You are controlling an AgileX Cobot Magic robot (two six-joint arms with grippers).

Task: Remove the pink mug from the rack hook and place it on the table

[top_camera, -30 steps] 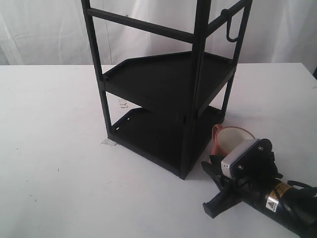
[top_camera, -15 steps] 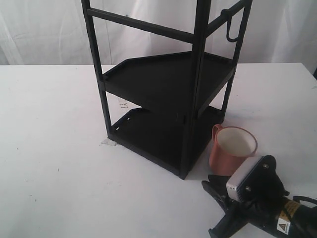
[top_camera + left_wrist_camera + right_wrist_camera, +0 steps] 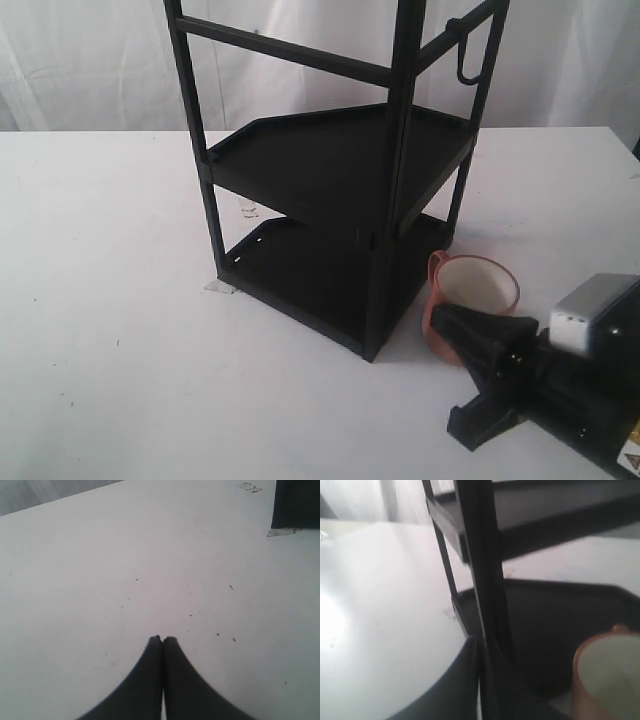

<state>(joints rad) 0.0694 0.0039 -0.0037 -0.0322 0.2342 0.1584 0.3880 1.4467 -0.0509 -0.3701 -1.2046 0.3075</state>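
Note:
The pink mug (image 3: 470,298) stands upright on the white table (image 3: 120,300), just right of the black rack's (image 3: 340,170) front corner post; its cream inside shows. The rack hook (image 3: 465,62) hangs empty from the top rail. My right gripper (image 3: 440,318) is low at the front right, shut on nothing, pointing at the rack post with the mug beside it, apart from the fingers. In the right wrist view the mug (image 3: 610,675) sits off to the side of the shut gripper (image 3: 480,641). My left gripper (image 3: 162,639) is shut over bare table and is outside the exterior view.
The rack has two shelves, and a strip of tape (image 3: 220,288) marks its near-left foot. The same foot and tape (image 3: 282,531) show far ahead in the left wrist view. A white curtain hangs behind the table.
My right gripper has risen in front of the mug and turned. The mug, partly covered now, stands in the same spot.

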